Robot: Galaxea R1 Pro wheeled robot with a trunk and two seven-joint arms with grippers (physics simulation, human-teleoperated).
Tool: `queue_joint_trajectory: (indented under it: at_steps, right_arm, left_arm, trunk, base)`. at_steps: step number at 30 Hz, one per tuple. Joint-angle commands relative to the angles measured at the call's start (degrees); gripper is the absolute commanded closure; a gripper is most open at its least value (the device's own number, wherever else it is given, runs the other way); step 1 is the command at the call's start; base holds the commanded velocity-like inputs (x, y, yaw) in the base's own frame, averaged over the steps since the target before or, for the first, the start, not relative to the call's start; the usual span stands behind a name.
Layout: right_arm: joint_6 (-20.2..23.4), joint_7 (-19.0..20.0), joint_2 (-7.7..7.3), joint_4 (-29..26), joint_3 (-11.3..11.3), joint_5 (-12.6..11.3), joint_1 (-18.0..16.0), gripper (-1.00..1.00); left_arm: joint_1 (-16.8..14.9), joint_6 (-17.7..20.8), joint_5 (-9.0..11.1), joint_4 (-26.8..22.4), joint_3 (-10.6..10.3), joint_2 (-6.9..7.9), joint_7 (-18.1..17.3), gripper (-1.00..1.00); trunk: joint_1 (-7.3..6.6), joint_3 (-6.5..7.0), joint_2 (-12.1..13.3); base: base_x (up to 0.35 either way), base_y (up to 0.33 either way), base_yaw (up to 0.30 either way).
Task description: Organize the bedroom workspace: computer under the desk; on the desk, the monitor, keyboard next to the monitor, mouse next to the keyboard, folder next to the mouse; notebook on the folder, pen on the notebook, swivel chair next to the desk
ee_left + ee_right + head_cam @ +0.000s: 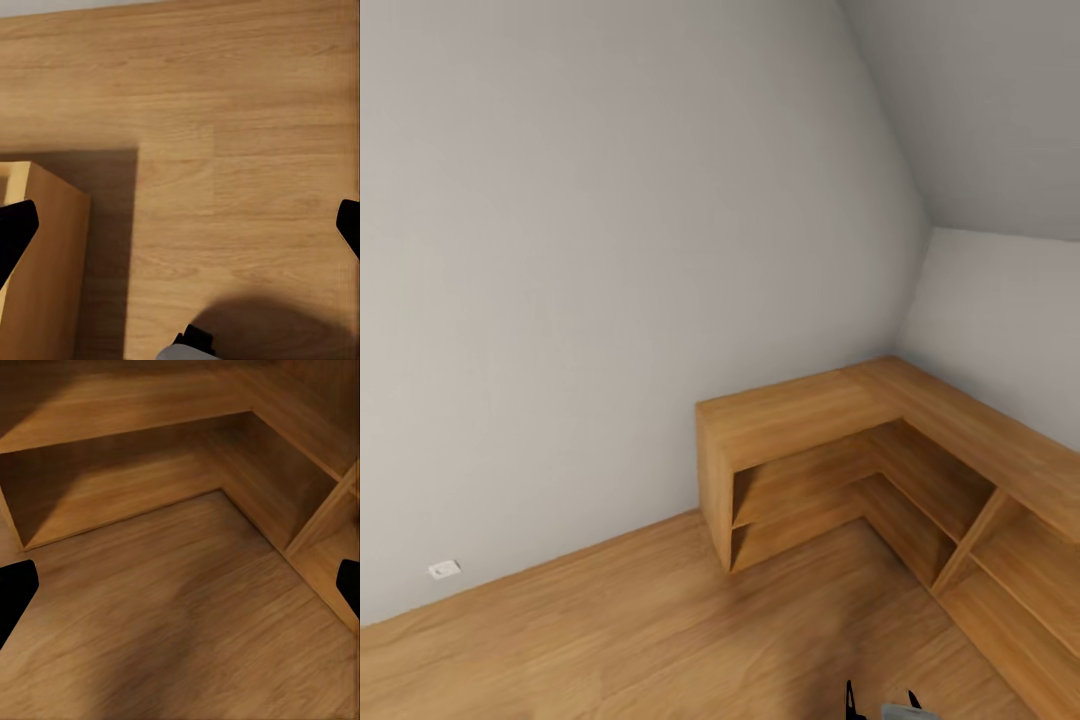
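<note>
Desk unseen: both hands [180,225] [180,585] spread open, empty, over wood floor [610,630] beside corner shelving [810,420].

Both grippers spread wide, holding nothing

The left gripper [180,225] shows its two black fingertips [15,229] at opposite edges of its wrist view, jaws far apart and pointing down. The right gripper [180,585] matches, fingertips [13,589] set wide. In the head view, two black tips of the right gripper [880,698] poke up at the bottom edge.
</note>
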Motion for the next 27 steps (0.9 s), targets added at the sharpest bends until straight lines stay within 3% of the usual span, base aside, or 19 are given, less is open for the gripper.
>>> queue_joint_trajectory:
  at_steps: [1, 14, 27]
  right_arm:
    - [0.0, -0.5, 0.03, 0.1, 0.5, 0.1, -0.1, -1.00]
    - [0.0, -0.5, 0.02, 0.1, 0.5, 0.0, -0.1, -1.00]
    - [0.0, -0.5, 0.02, 0.1, 0.5, 0.0, -0.1, -1.00]
  left_arm:
    - [0.0, -0.1, 0.1, 0.0, -0.5, 0.01, 0.5, -1.00]
    - [0.0, -0.1, 0.1, 0.0, -0.4, 0.02, 0.5, -1.00]
    - [0.0, -0.1, 0.1, 0.0, -0.5, 0.02, 0.5, -1.00]
  trunk:
    - [0.03, -0.09, -0.1]
    - [0.03, -0.09, -0.1]
    - [0.03, -0.09, -0.1]
  base:
    - [0.074, 0.000, -0.260]
    - [0.030, 0.000, -0.262]
    - [0.285, 0.000, -0.264]
